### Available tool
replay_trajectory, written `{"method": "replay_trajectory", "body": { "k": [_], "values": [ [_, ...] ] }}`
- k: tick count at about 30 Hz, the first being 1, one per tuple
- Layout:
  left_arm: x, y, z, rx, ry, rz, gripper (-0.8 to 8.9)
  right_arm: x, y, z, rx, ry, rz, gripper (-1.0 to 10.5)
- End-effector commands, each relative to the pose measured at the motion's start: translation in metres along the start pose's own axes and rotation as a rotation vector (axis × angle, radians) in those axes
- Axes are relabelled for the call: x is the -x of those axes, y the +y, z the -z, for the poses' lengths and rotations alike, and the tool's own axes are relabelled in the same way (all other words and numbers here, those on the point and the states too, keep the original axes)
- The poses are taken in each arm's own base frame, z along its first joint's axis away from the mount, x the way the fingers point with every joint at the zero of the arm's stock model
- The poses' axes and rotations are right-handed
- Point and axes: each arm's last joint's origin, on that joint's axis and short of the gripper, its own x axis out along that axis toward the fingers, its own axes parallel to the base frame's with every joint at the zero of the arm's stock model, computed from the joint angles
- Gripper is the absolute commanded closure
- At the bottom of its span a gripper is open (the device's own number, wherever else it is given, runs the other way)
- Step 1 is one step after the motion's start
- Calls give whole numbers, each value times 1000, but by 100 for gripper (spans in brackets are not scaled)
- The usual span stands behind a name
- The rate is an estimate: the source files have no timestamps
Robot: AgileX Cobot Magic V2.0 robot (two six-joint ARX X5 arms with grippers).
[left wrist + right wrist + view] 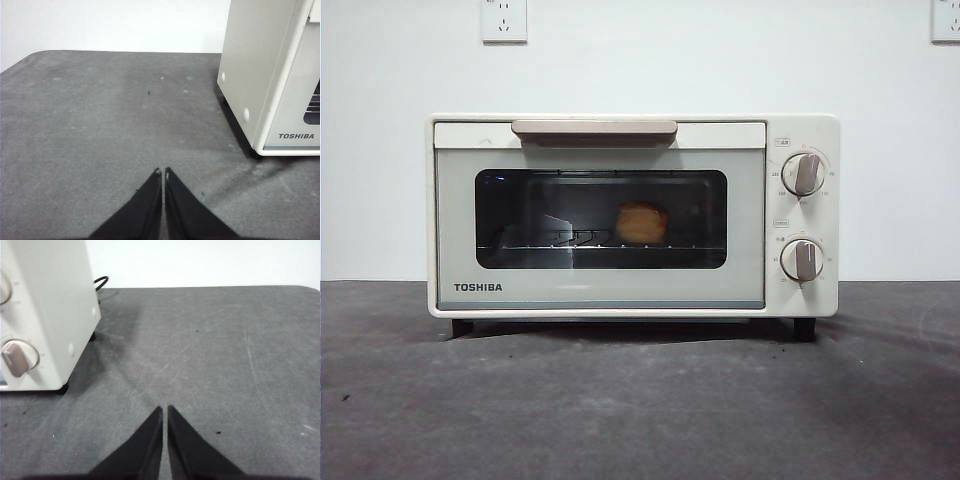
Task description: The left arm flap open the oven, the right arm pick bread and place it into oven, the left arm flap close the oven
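Note:
The cream-white TOSHIBA oven (600, 130) stands in the middle of the table with its door closed. Through the dark glass I see the golden-brown bread (641, 223) sitting on the wire rack inside. My left gripper (162, 171) is shut and empty, low over the grey table beside the oven's side wall (250, 65). My right gripper (165, 408) is also shut and empty, over the table on the knob side of the oven (45, 305). Neither gripper shows in the front view.
Two beige knobs (805, 173) sit on the oven's panel. A black cable (100, 282) runs behind the oven. A white wall with sockets (504, 20) stands behind. Grey mat (640, 410) spreads in front.

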Motion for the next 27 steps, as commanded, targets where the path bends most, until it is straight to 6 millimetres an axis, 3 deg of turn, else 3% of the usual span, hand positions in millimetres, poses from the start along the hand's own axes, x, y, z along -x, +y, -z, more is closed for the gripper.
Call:
{"method": "replay_trajectory", "body": {
  "k": [1, 27],
  "values": [
    [-2, 0, 7, -6, 24, -7, 793, -1, 0, 3, 44, 11, -3, 934],
    [-2, 0, 7, -6, 24, -7, 793, -1, 0, 1, 43, -10, -4, 934]
  ]
}}
